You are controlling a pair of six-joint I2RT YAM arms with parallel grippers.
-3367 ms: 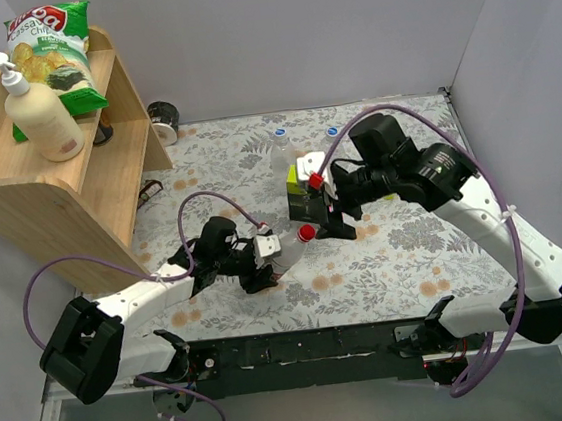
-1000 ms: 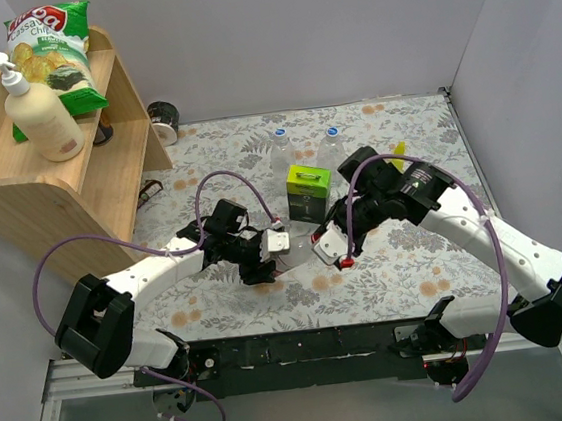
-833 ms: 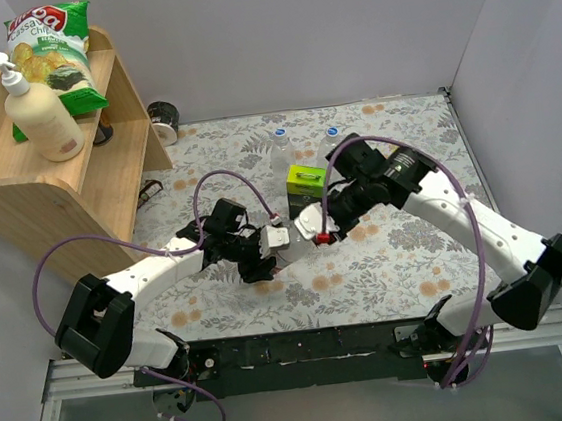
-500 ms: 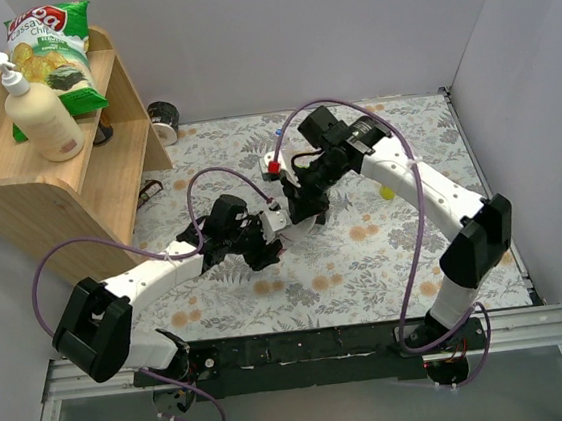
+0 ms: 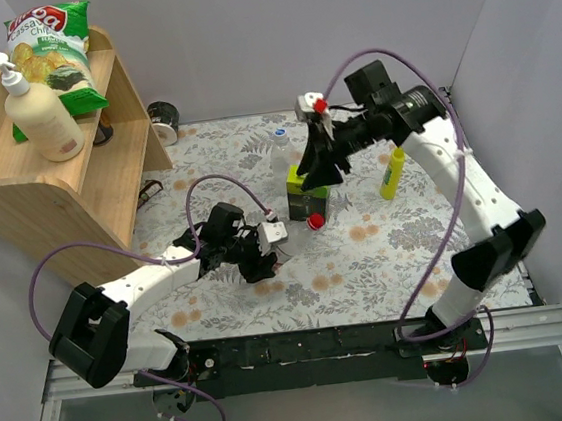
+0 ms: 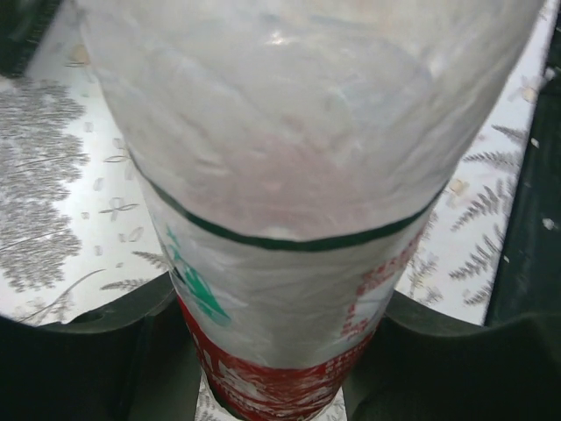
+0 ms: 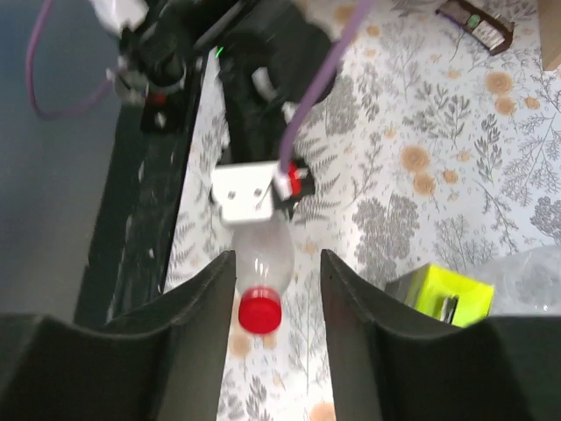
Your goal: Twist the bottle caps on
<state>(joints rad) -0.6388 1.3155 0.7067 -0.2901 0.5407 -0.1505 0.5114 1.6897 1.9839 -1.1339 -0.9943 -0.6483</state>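
My left gripper (image 5: 268, 249) (image 6: 280, 360) is shut on a clear bottle (image 5: 295, 235) (image 6: 289, 175) with a red-and-white label, which it holds tilted just above the table. A red cap (image 5: 314, 221) (image 7: 260, 313) sits on that bottle's neck. My right gripper (image 5: 311, 175) (image 7: 276, 342) hangs open well above the cap and touches nothing. In the right wrist view the cap shows far below, between the fingers (image 7: 200, 338). A second clear bottle (image 5: 279, 150) with a blue cap (image 5: 279, 131) stands upright at the back. Any third bottle is hidden behind the right arm.
A lime-green box (image 5: 306, 200) (image 7: 438, 294) stands just behind the held bottle. A yellow squeeze bottle (image 5: 390, 173) stands to the right. At the left stands a wooden shelf (image 5: 17, 188) with a cream pump bottle (image 5: 40, 117) and a chip bag (image 5: 53, 48). A tape roll (image 5: 163, 119) sits by the back wall.
My right gripper opened, let go of the red cap and rose up and back from the bottle. The cap stayed on the neck. The left gripper kept its hold.
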